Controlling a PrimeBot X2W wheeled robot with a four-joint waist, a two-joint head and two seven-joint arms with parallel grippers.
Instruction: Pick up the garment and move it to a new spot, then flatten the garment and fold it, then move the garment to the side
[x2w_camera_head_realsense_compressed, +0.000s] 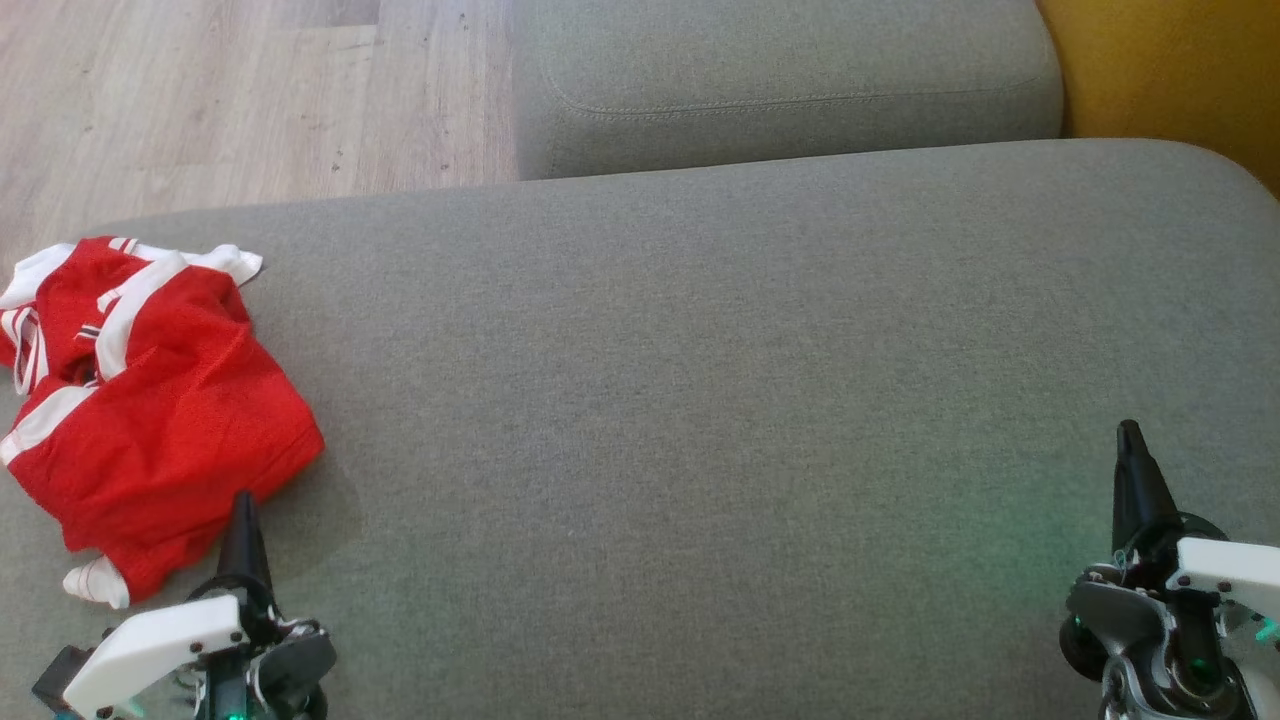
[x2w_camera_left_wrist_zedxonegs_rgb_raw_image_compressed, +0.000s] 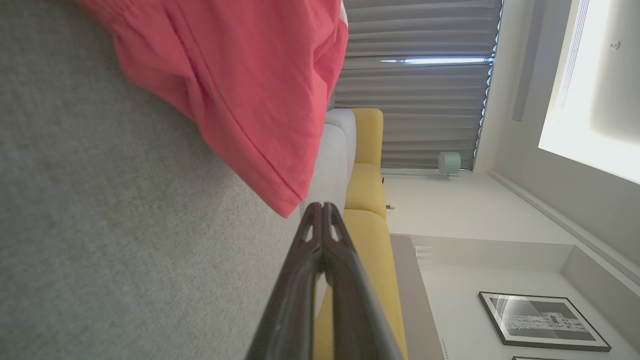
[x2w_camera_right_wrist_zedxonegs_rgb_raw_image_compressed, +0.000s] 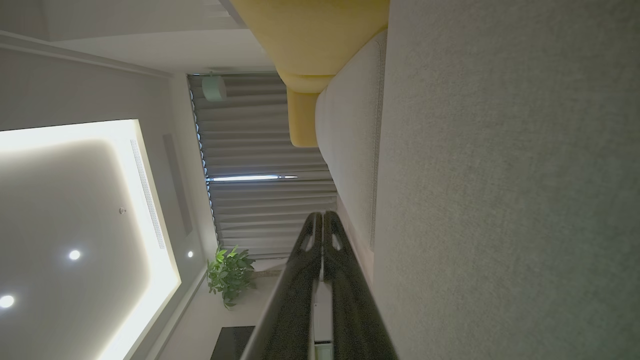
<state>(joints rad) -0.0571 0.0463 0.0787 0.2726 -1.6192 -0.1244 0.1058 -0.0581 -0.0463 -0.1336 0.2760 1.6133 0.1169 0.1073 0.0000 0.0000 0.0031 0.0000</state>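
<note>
The garment (x2w_camera_head_realsense_compressed: 150, 400), a red jersey with white stripes, lies crumpled at the left end of a wide grey cushion (x2w_camera_head_realsense_compressed: 700, 400). My left gripper (x2w_camera_head_realsense_compressed: 243, 505) is shut and empty, its tip just at the garment's near right hem. From the left wrist the red cloth (x2w_camera_left_wrist_zedxonegs_rgb_raw_image_compressed: 240, 80) hangs just above the shut left gripper (x2w_camera_left_wrist_zedxonegs_rgb_raw_image_compressed: 322, 206), apart from it. Far off at the lower right, my right gripper (x2w_camera_head_realsense_compressed: 1130, 432) is shut and empty over bare cushion. Its closed fingertips (x2w_camera_right_wrist_zedxonegs_rgb_raw_image_compressed: 321, 215) point along the grey fabric (x2w_camera_right_wrist_zedxonegs_rgb_raw_image_compressed: 500, 200).
A second grey cushion (x2w_camera_head_realsense_compressed: 780, 80) sits behind the wide one, with a yellow seat (x2w_camera_head_realsense_compressed: 1170, 70) at the far right. Wooden floor (x2w_camera_head_realsense_compressed: 200, 100) lies beyond the cushion's far left edge. The cushion's middle and right are bare fabric.
</note>
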